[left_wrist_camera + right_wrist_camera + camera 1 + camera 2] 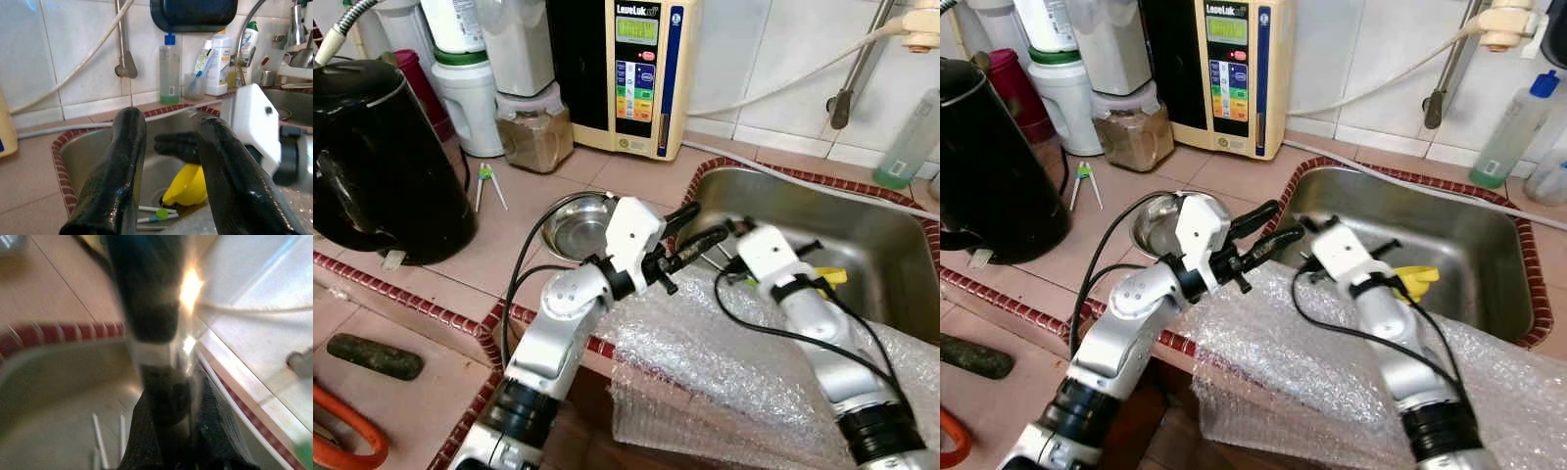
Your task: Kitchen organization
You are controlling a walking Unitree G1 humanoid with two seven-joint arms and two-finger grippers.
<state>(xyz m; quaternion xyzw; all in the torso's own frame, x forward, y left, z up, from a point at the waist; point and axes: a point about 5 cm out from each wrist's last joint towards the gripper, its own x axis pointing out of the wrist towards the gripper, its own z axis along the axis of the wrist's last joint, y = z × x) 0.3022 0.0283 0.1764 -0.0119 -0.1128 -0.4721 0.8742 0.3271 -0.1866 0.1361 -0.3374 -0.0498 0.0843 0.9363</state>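
Observation:
My left gripper (705, 222) is open, its two black fingers (122, 171) held over the left rim of the steel sink (862, 230). My right gripper (736, 233) reaches in from the right and looks shut with nothing in it; its tips sit just beyond the left fingers, above the basin. In the sink lie a yellow plastic piece (188, 188) and thin white sticks with a green end (156, 214). A small steel bowl (578, 223) stands on the tiled counter just left of the sink. Bubble wrap (724, 362) drapes over the sink's front edge, under both arms.
A black kettle (372, 157) stands at the left, with a jar of brown powder (536, 137) and a water machine (636, 73) against the wall. Green-topped chopsticks (486, 181) lie on the counter. A bottle of green liquid (911, 142) stands behind the sink.

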